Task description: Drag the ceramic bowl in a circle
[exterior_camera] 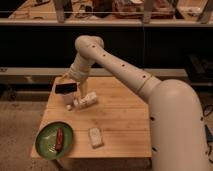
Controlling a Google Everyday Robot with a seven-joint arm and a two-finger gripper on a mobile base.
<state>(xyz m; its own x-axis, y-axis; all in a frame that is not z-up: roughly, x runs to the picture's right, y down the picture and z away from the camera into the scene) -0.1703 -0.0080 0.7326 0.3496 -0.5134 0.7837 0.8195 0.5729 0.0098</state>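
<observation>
Green ceramic bowl [46, 137] sits at the desk's [120, 116] front-left corner, untouched. Gripper [78, 103] hangs over the back-left, well apart from it, jaws spread, empty. We judge 0 dragging done: approach, contact, circle all left.

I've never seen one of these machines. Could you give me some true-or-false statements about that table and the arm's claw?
1. The green bowl sits near the table's front corner, at the picture's left. True.
2. The gripper is clamped on the bowl. False: it is open, over the back of the table, apart from the bowl.
3. The bowl is empty. False: a small red-brown item lies in it.
4. A pale block lies on the table beside the bowl. True.
</observation>
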